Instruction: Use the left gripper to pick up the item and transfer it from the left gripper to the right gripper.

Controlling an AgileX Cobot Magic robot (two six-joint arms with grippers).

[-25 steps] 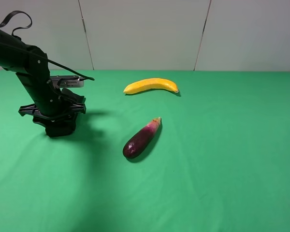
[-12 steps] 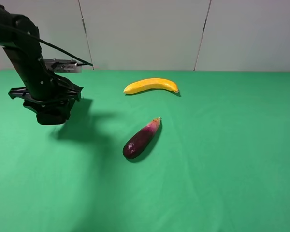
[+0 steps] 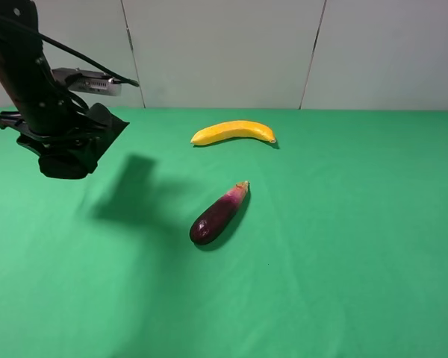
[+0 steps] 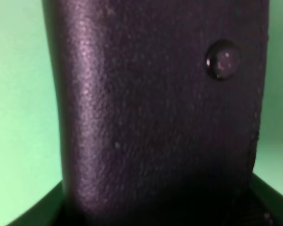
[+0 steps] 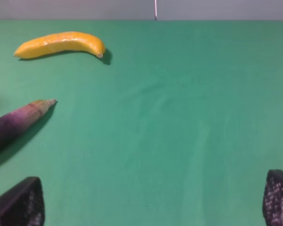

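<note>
At the upper left of the high view, the left gripper [image 3: 60, 149] hangs above the green cloth [image 3: 343, 246], its arm cut off by the frame edge. Its jaws are clamped nearly together on the item [image 4: 155, 117], which is off the cloth and throws a shadow [image 3: 131, 194] just to its right. Black case against black gripper, so the item's outline is hard to separate from up there. The left wrist camera sees little else: grained black leather fills it, with one round snap stud [image 4: 222, 60]. The right gripper [image 5: 153, 207] is missing from the high view; its own camera catches only two cropped fingertips [image 5: 19, 205], spread wide with nothing between them. Banana [image 3: 234, 132] sits upper centre and eggplant [image 3: 219, 214] mid-frame, apart.
</note>
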